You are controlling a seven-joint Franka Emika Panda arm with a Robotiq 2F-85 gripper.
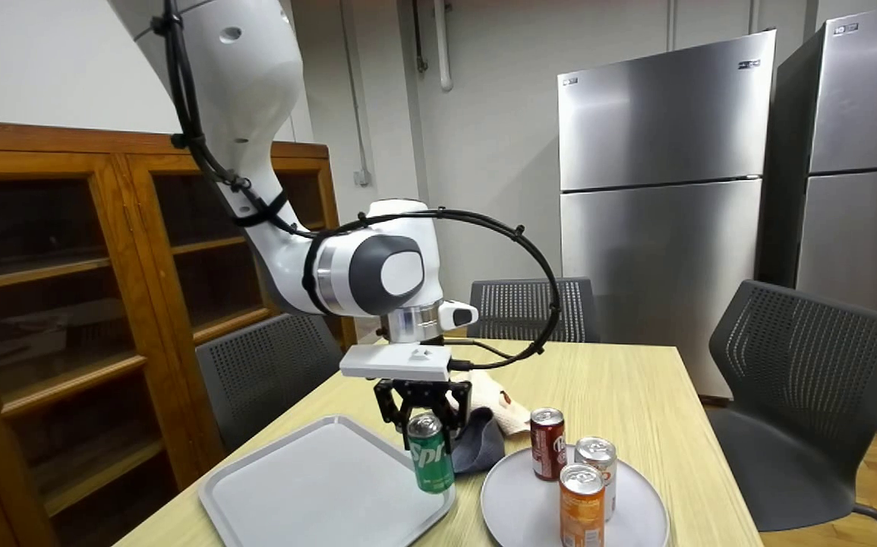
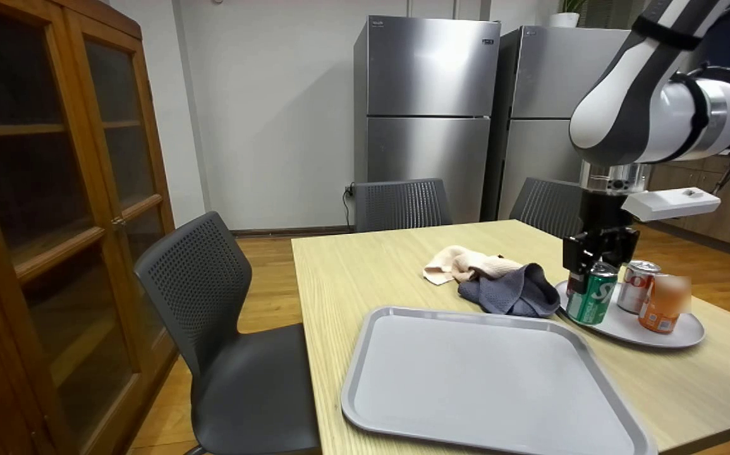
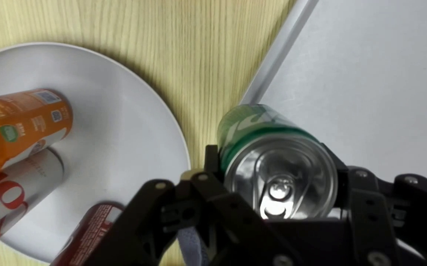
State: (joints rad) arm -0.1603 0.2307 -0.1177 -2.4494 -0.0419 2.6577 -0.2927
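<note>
My gripper (image 1: pixel 428 439) is shut on a green Sprite can (image 1: pixel 432 467), with one finger on each side near its top. The can is upright or nearly so. In the wrist view the can (image 3: pixel 257 118) overlaps the edge of the grey tray (image 3: pixel 365 92), beside the round grey plate (image 3: pixel 124 129). It seems held just above table height between them; contact below is hard to tell. On the plate stand an orange can (image 1: pixel 582 505), a silver-white can (image 1: pixel 610 486) and a dark red can (image 1: pixel 548 444). The green can (image 2: pixel 594 297) mostly hides the red one in an exterior view.
A dark grey cloth (image 1: pixel 478 442) and a cream cloth (image 2: pixel 466 262) lie crumpled on the wooden table (image 2: pixel 352 272), behind the tray and near the plate. Dark chairs (image 2: pixel 263 373) stand round the table. A wooden cabinet (image 1: pixel 134 304) and steel fridges (image 1: pixel 658 228) stand beyond.
</note>
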